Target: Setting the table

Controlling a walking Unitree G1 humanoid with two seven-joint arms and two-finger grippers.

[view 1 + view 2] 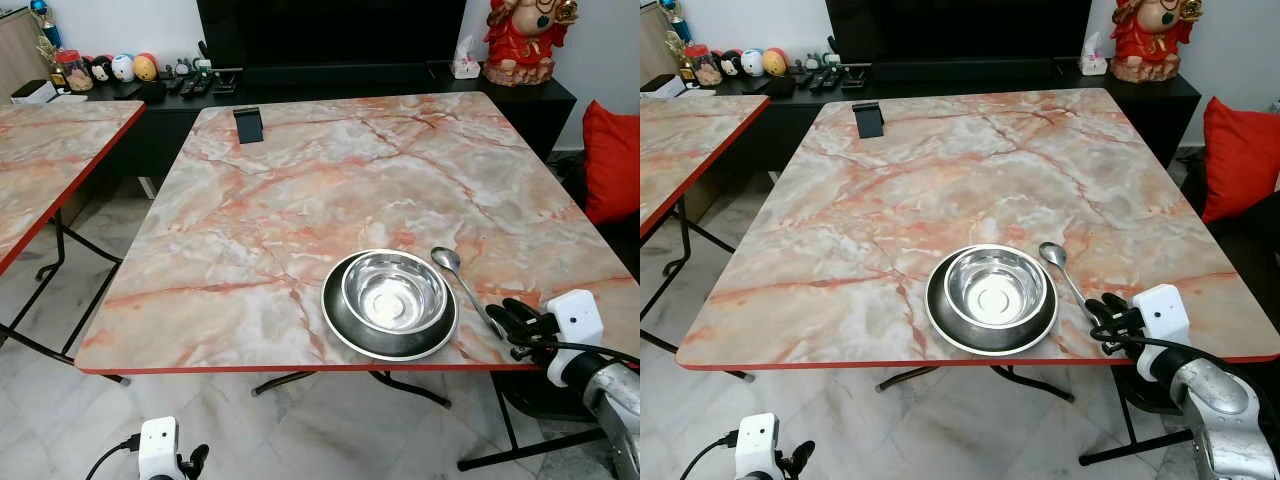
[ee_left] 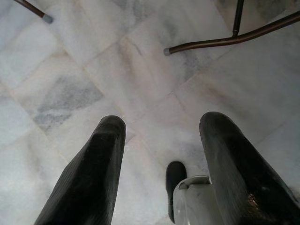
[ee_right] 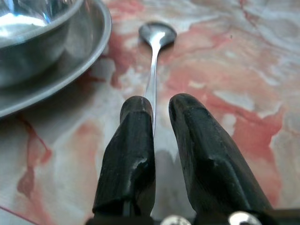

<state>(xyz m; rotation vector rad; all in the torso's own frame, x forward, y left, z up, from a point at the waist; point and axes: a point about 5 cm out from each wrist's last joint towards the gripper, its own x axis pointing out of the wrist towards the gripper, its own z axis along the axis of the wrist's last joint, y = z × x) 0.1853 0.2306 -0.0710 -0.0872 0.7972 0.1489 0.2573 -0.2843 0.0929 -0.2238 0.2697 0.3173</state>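
A steel bowl (image 1: 393, 290) stands in a steel plate (image 1: 336, 322) near the front edge of the marble table (image 1: 300, 180). Just right of the plate a spoon (image 1: 447, 260) lies flat, bowl end pointing away from me. My right gripper (image 1: 508, 320) sits low over the table at the spoon's handle end. In the right wrist view its fingers (image 3: 136, 140) are a narrow gap apart, and the spoon handle (image 3: 151, 79) runs in by the inner edge of one fingertip. My left gripper (image 2: 159, 140) hangs open over the floor below the table edge.
A small black stand (image 1: 248, 124) sits at the table's far left. A second marble table (image 1: 50, 150) is to the left. A red cushion (image 1: 612, 160) is at the right. A dark sideboard (image 1: 180, 95) with figurines and a red statue (image 1: 525, 35) lines the back wall.
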